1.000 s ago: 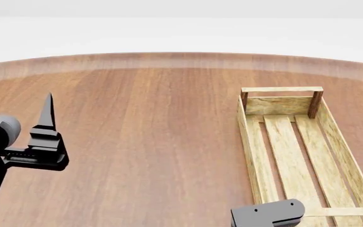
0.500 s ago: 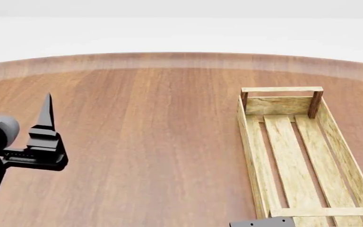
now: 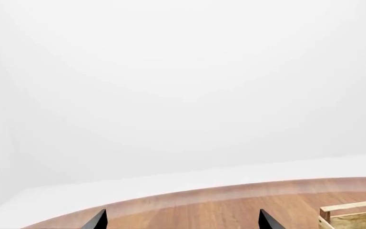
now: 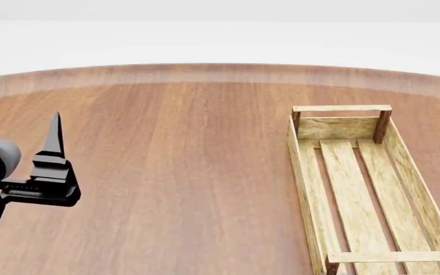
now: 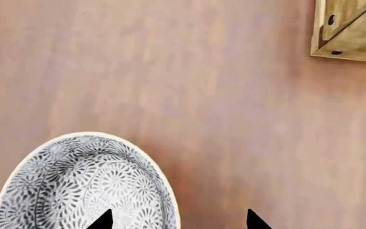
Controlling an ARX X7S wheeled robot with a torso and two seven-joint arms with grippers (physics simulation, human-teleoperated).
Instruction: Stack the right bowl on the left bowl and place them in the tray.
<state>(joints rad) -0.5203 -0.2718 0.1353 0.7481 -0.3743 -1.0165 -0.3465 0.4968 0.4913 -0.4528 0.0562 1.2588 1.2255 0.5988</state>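
A grey-and-white patterned bowl (image 5: 81, 183) sits on the wooden table in the right wrist view; I cannot tell which of the two bowls it is. My right gripper (image 5: 179, 220) is open just above it, one fingertip (image 5: 102, 220) over the bowl's inside, the other over bare table, with the rim between them. The tray (image 4: 357, 189) lies empty at the right of the head view, and one of its corners (image 5: 351, 31) shows in the right wrist view. My left gripper (image 3: 181, 222) is open and holds nothing, hovering at the table's left (image 4: 52, 154). No bowl shows in the head view.
The round wooden table (image 4: 181, 172) ends in a curved far edge (image 4: 220, 69) with white floor beyond. A tray corner (image 3: 354, 217) shows in the left wrist view. The right arm is out of the head view.
The right arm's dark body at the bottom of the head view has slid down out of that view. The left gripper has drifted slightly left.
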